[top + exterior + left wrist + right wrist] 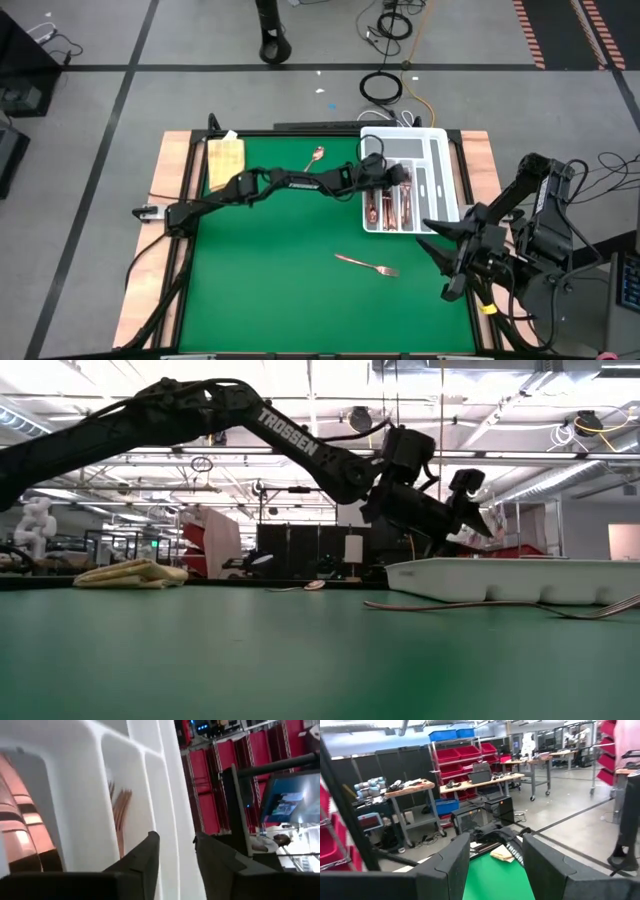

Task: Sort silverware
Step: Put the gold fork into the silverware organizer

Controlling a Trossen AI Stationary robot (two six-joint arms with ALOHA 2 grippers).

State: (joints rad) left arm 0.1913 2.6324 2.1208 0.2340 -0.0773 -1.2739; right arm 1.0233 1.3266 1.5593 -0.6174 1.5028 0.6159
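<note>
High view, left claw (385,172): reaches across the green surface (280,290) and sits over the white divided tray (440,145) at the surface's far right; nothing is seen between its fingers.
High view, silverware: several copper pieces (392,210) lie in the tray's near compartments; 1 fork (368,264) lies loose on the surface, near the tray's near end; 1 spoon (314,156) lies near the far edge, left of the tray.
High view, cloth: tan woven cloth (225,160) lies at the far left corner, well apart from the tray.
High view, right claw (440,238): reaches in over the surface's right edge, near the tray's near corner, fingers parted and empty.
Low view, left claw (470,510): tilted down just above the tray's wall (500,575), not touching it.
Low view, silverware: the fork (480,606) lies flat in front of the tray; the spoon (305,586) lies farther back.
Left wrist view, left claw (176,847): 2 dark fingers (142,857) stand apart with a clear gap, released, directly over the tray's dividers (150,780).
Left wrist view, silverware: copper pieces (120,810) lie in 2 compartments.
Right wrist view, right claw (492,860): fingers parted, gripping nothing, facing the room.
</note>
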